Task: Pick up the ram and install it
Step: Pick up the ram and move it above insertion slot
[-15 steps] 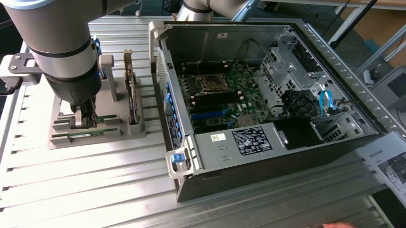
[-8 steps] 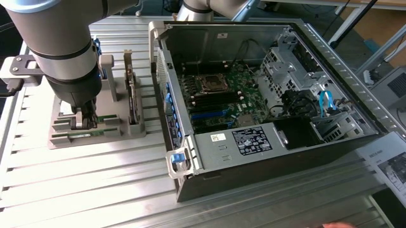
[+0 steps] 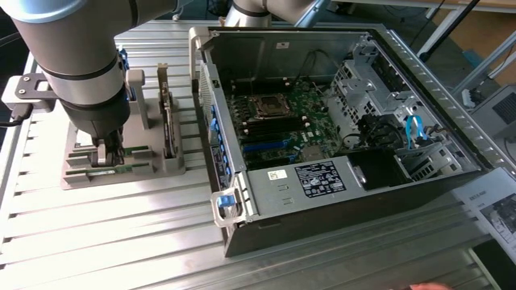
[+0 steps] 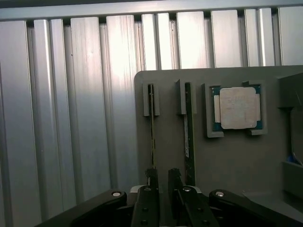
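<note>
The ram [image 4: 188,124] has its near end hidden behind the pincer [image 4: 162,175].

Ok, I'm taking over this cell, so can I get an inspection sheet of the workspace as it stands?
Surface: slatted metal table with a grey holder on it.
Job's things: the ram stands on edge in a holder slot, a second stick in the next slot; open computer case beside the holder.
Clutter: processor chip in its holder pocket; printed sheet at the exterior view's right.
Grippers: gripper open, low at the ram's middle.
Cables: blue cable inside the case.
Surroundings: brown surface beyond the table.
</note>
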Controlling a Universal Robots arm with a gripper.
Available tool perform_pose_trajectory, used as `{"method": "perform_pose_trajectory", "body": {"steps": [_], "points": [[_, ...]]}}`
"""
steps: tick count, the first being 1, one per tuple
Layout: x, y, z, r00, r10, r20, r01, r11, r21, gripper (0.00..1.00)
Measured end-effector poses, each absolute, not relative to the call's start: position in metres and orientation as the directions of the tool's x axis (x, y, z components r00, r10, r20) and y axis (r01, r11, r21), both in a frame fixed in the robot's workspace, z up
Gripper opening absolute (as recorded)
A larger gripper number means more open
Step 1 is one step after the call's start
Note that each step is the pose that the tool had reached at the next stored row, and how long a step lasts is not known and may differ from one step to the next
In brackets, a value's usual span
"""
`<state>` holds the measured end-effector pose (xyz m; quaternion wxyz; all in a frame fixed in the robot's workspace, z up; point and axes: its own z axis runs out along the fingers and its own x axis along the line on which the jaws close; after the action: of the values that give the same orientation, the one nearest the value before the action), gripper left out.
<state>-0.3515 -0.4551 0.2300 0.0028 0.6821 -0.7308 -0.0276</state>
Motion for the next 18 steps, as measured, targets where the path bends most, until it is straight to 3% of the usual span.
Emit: {"method": "perform_pose_trajectory", "body": {"steps": [18], "points": [[-0.3515, -0.4587, 0.2279, -0.070, -0.997, -0.033, -0.997, 0.068, 0.044, 0.24]]}}
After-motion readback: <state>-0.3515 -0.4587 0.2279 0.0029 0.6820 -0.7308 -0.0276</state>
